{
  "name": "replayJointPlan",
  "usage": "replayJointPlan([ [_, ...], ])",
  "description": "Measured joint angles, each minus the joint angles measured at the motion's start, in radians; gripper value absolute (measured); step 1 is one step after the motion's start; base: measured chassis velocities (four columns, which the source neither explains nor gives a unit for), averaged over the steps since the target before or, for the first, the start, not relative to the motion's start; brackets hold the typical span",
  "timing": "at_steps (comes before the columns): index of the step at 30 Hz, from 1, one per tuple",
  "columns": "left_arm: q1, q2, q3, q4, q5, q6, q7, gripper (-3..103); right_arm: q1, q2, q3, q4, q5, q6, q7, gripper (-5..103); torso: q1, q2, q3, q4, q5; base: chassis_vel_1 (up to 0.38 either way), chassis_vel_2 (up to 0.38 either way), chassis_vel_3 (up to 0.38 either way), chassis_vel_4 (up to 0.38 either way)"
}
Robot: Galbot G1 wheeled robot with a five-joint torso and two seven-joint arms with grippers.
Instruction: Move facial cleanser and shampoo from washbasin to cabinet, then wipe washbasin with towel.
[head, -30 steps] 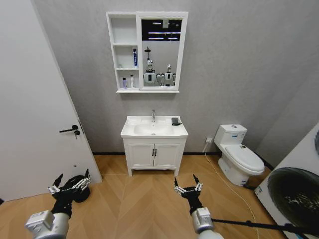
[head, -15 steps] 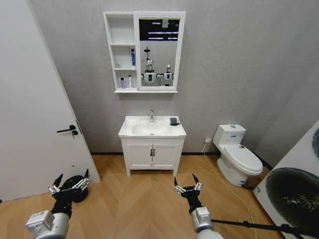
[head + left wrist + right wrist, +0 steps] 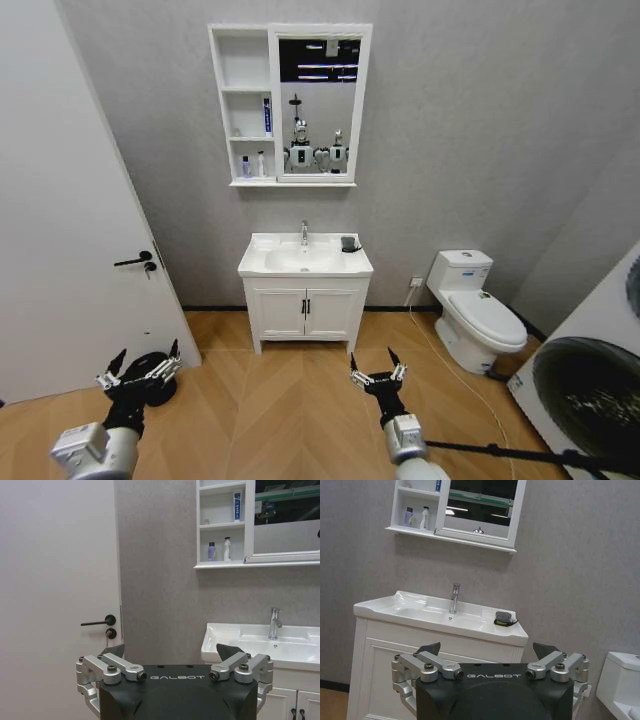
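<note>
White washbasin (image 3: 272,262) and cabinet (image 3: 244,105); dark grey towel (image 3: 349,243); grey wall (image 3: 470,130); herringbone wood floor (image 3: 280,410); black-and-silver grippers (image 3: 138,376).

Both arms are held low in front of the robot. The left gripper (image 3: 138,375) has its jaws spread wide. The right gripper (image 3: 377,375) is spread wide too, holding nothing.

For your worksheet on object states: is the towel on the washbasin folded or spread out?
Folded: the towel sits as a small compact dark bundle on the washbasin rim, beside the tap.
</note>
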Motion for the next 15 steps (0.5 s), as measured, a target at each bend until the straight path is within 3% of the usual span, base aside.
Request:
replayJointPlan([
  [15,0.0,0.0,0.0,0.0,0.0,0.0,0.0,100,0.019,-0.004,-0.006,-0.016,0.021,-0.002,-0.006,100,0.0,0.0,0.0,-0.0001,0.0,0.0,0.0,0.0,0.0],
])
